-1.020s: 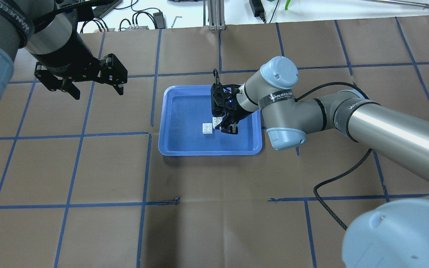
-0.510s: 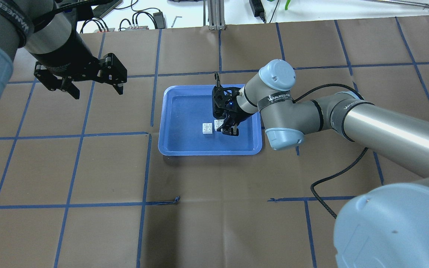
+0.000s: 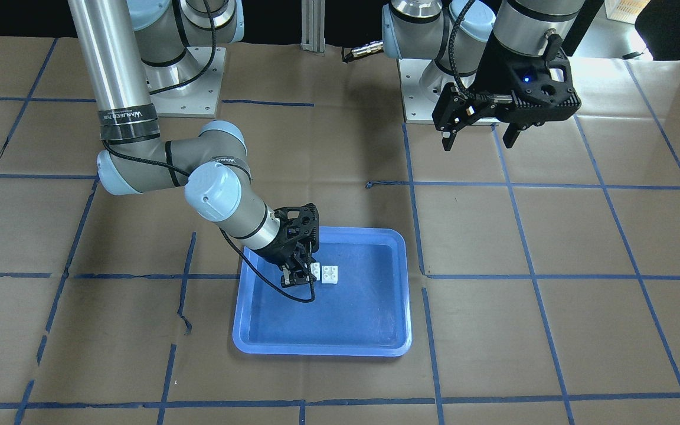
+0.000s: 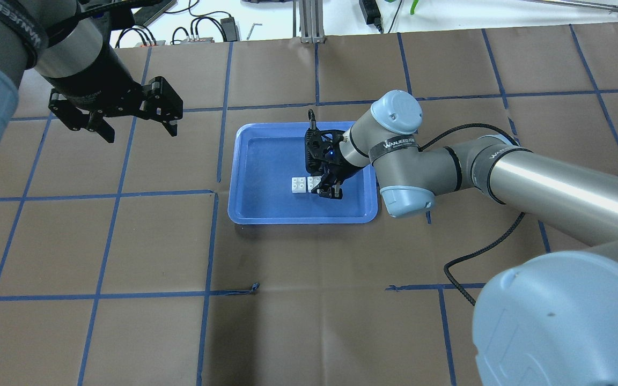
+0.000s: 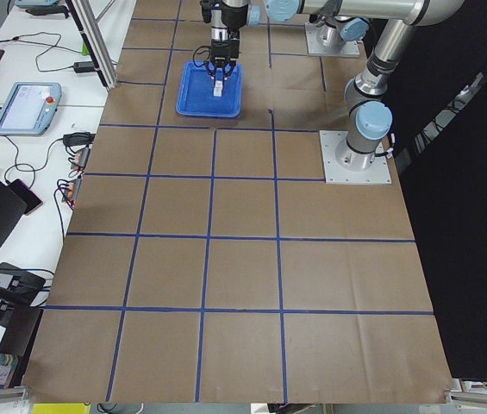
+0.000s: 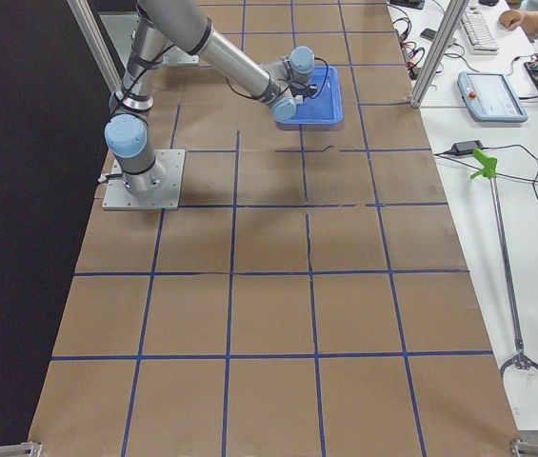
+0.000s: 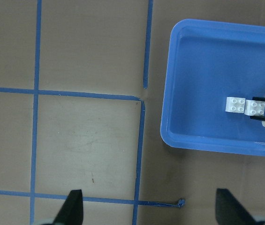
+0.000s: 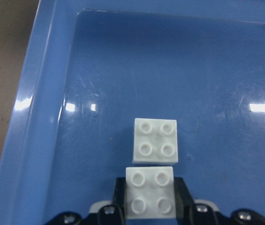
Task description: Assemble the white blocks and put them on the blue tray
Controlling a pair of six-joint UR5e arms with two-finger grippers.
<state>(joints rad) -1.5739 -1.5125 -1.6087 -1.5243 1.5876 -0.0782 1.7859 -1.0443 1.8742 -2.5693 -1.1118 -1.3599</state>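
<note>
The blue tray (image 4: 244,212) lies mid-table. One white block (image 4: 299,185) sits studs-up on its floor. My right gripper (image 4: 322,186) is low inside the tray, shut on the second white block (image 4: 314,184), which it holds studs-up right beside the loose one. In the right wrist view the held block (image 8: 149,192) sits between my fingers, edge to edge with the loose block (image 8: 155,141). I cannot tell whether it rests on the tray floor. My left gripper (image 4: 140,131) hangs open and empty, high above the table to the tray's left.
Brown paper with a blue tape grid (image 4: 210,241) covers the table. The robot bases (image 3: 186,88) stand at the robot's side. Cables and a teach pendant (image 5: 28,103) lie on the white bench beyond the table's far edge.
My right gripper has lowered its white block a short way into the tray, right beside the loose block. The left arm has not moved.
</note>
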